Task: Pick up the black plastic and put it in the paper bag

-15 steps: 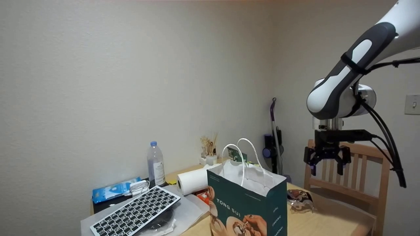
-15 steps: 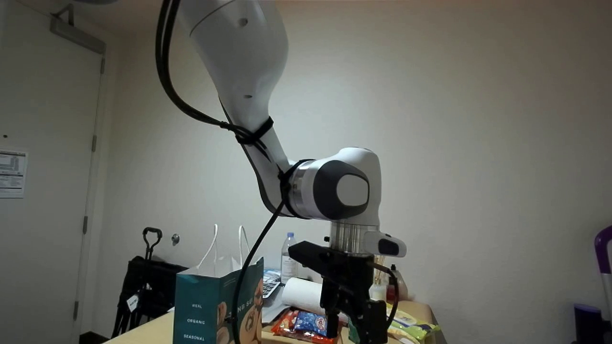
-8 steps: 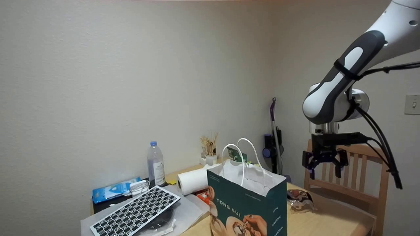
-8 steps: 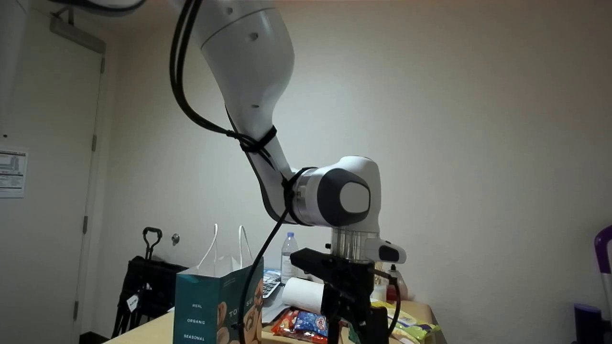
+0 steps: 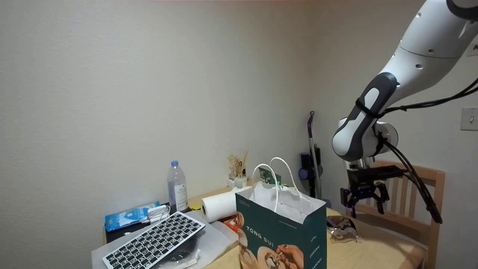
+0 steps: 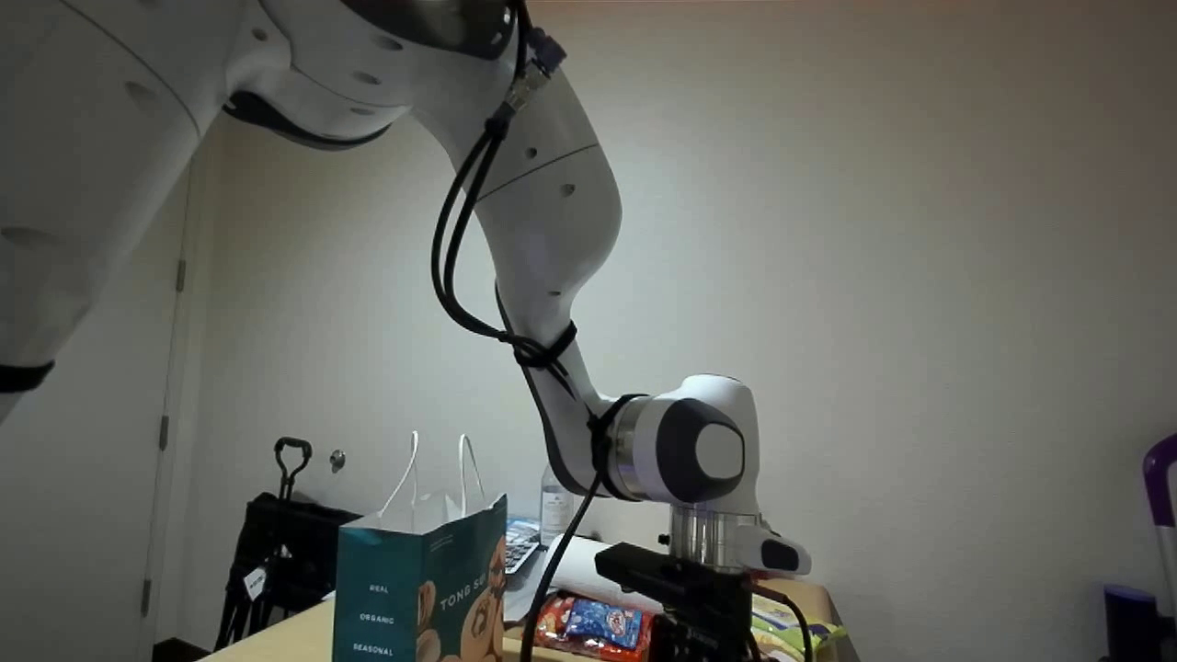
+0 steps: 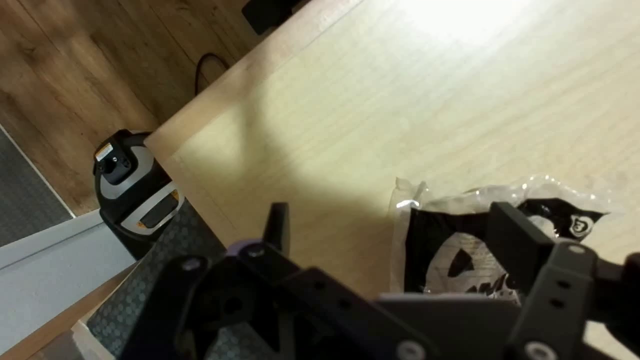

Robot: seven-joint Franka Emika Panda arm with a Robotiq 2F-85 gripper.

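The black plastic [image 5: 340, 227] is a small crumpled wrapper, black with pale printing and clear edges. It lies on the table just behind the paper bag [image 5: 278, 226] in an exterior view. In the wrist view the black plastic [image 7: 425, 235] lies below the jaws, partly covered by one finger and mostly to one side of the gap. My gripper [image 5: 366, 210] is open and empty, above the table and to the right of the plastic. The dark-green bag [image 6: 382, 575] stands upright and open, white handles up. In the other exterior view the fingers and plastic are out of view.
A keyboard-like slab [image 5: 155, 241], a bottle [image 5: 177, 186] and a paper towel roll [image 5: 220, 206] lie left of the bag. Snack packets [image 6: 602, 625] lie near the arm. A wooden chair [image 5: 429, 201] stands behind the gripper. The table edge [image 7: 200, 107] shows in the wrist view.
The arm and open gripper have moved down, and leftward toward the plastic in the exterior view that shows it. The bag and plastic have not moved.
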